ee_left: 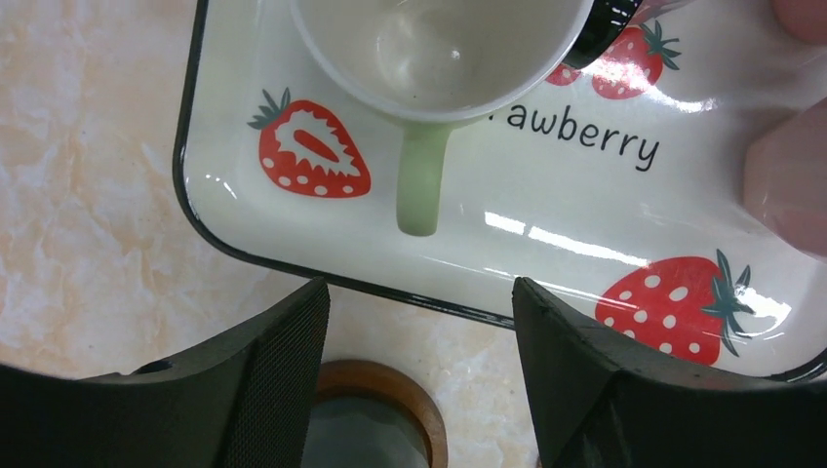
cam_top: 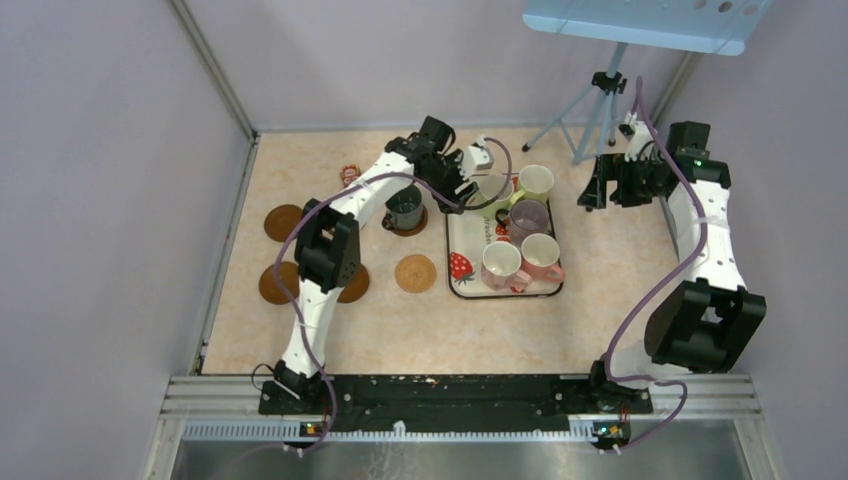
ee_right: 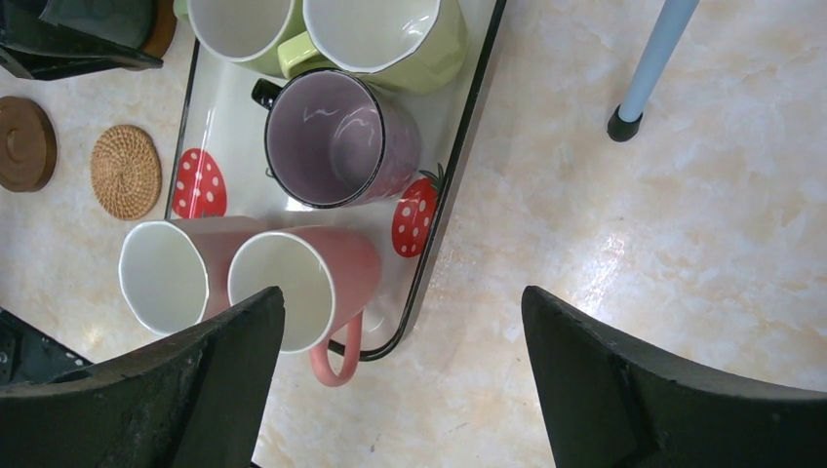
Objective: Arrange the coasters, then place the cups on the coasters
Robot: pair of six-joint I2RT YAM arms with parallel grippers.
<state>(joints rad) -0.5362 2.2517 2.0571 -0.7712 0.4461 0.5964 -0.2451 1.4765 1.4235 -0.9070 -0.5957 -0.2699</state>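
A dark green cup (cam_top: 405,207) stands on a brown coaster (cam_top: 408,228). More brown coasters (cam_top: 283,222) (cam_top: 272,284) and a tan one (cam_top: 415,272) lie bare to the left of the strawberry tray (cam_top: 465,238). On the tray stand two light green cups (cam_top: 535,182), a purple cup (cam_top: 528,218), and two pink cups (cam_top: 543,256). My left gripper (ee_left: 419,322) hovers open and empty at the tray's far-left corner, facing a light green cup's handle (ee_left: 421,185). My right gripper (ee_right: 403,312) hangs open over the table right of the tray.
A small red packet (cam_top: 350,175) lies at the back left. A tripod (cam_top: 592,110) stands at the back right, with one leg (ee_right: 644,68) close to the tray's far side. Walls close in the table on the left, back and right.
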